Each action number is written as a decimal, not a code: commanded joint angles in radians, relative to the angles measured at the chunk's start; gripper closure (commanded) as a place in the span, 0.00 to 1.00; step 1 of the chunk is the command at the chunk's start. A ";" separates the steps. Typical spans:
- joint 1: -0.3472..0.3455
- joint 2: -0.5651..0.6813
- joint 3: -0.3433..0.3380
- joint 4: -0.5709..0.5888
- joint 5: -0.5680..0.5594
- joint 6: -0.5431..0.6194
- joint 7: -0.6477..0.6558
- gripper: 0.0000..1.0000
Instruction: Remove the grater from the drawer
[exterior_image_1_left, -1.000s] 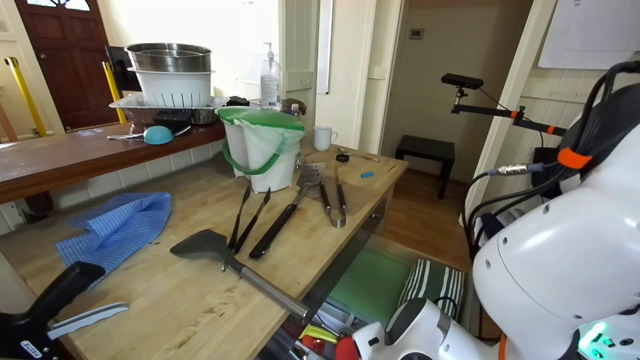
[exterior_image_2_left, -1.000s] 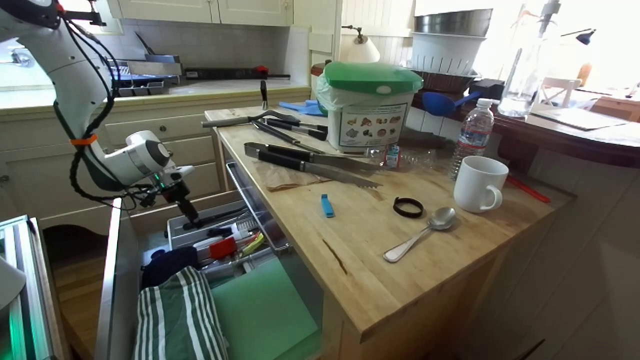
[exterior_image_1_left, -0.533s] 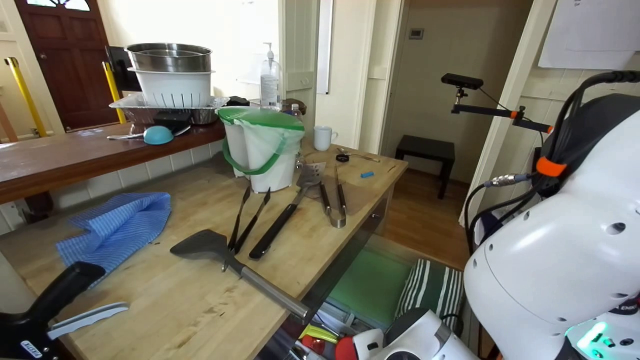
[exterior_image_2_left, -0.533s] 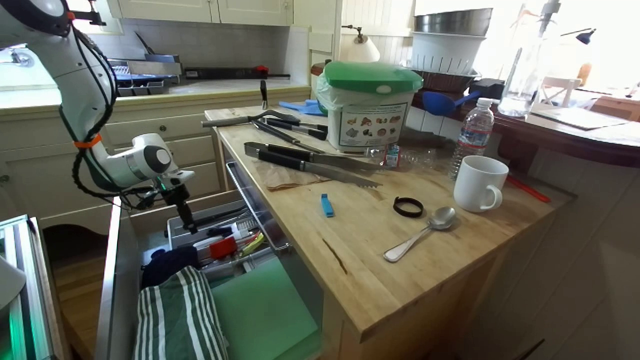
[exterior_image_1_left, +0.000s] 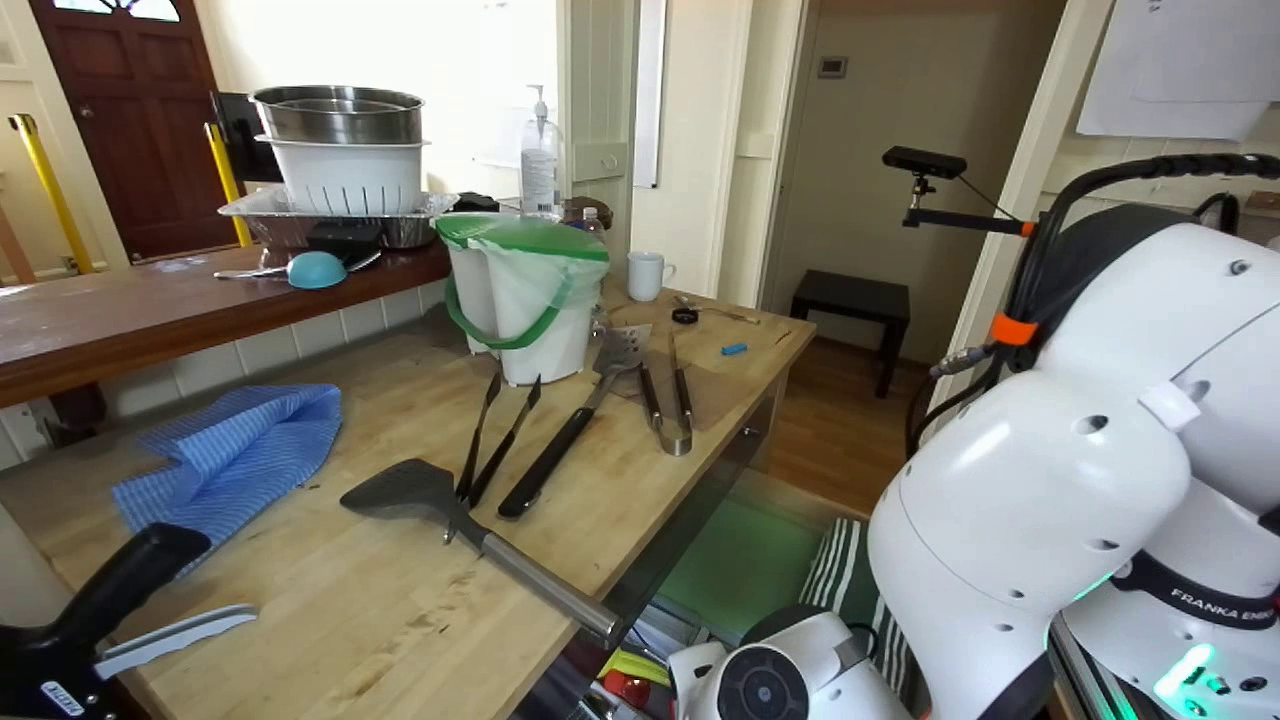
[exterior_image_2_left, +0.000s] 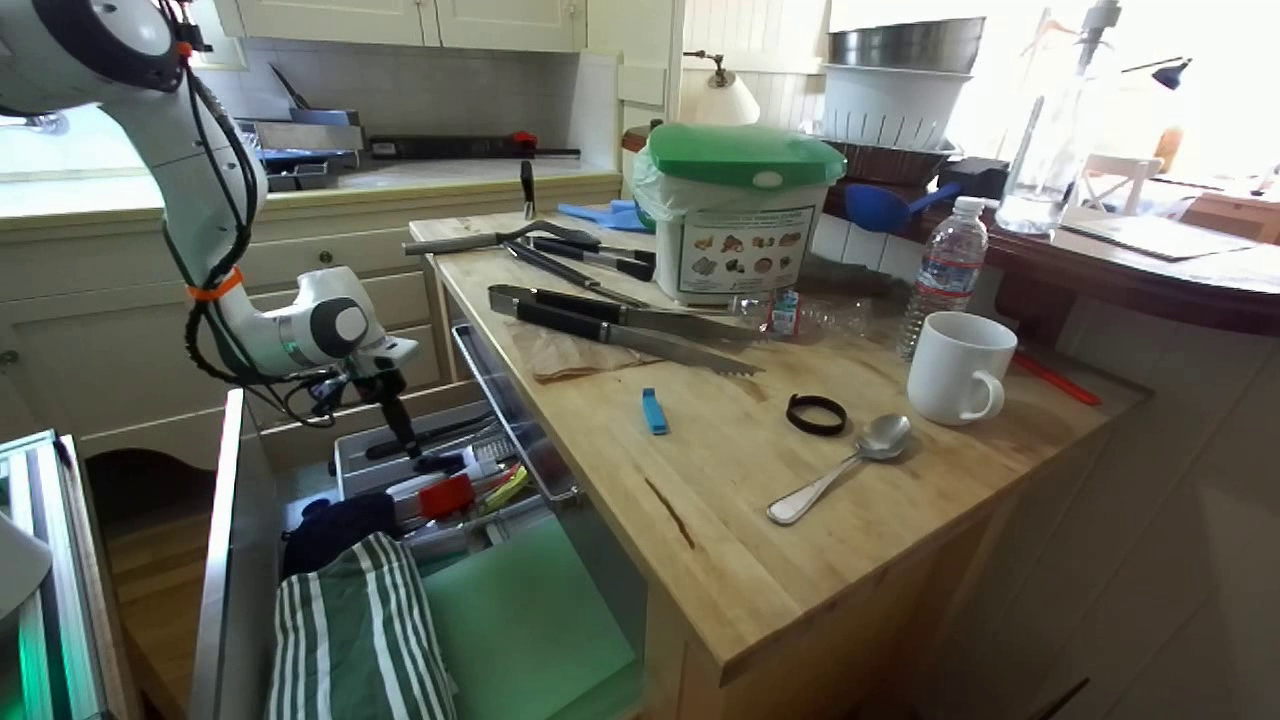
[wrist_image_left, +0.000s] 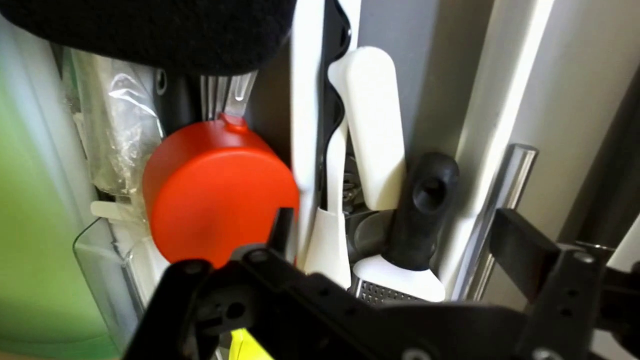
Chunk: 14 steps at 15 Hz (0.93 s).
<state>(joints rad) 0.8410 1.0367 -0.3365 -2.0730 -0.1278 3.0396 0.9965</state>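
An exterior view looks down along the worktop (exterior_image_1_left: 350, 600), the mug (exterior_image_1_left: 645, 276) far off; an exterior view faces back from near that mug, over the drawer (exterior_image_2_left: 225, 560), toward cabinets (exterior_image_2_left: 90, 345). These 2 views share worktop, bucket (exterior_image_1_left: 525, 300), drawer and arm (exterior_image_1_left: 1020, 490). The wrist view looks down into the drawer from close above, past the claw (wrist_image_left: 394, 225).

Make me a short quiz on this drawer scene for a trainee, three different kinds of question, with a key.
1. True or false: the black two-fingered gripper is shut.
2. Multiple choice: in the wrist view, the perforated metal grater has a handle that is: A red, B black, C blue.
3. Short answer: in an exterior view, what inside the wide grey-and-wood drawer is striped?

Key: 1. False, it is open. 2. B. 3. A green-and-white striped cloth.
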 joint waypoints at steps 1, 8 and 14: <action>-0.067 0.057 0.055 0.088 0.097 -0.011 -0.076 0.00; -0.124 0.124 0.091 0.186 0.198 -0.025 -0.120 0.00; -0.165 0.174 0.106 0.283 0.218 -0.079 -0.139 0.08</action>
<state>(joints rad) 0.6973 1.1698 -0.2478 -1.8653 0.0590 3.0124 0.8897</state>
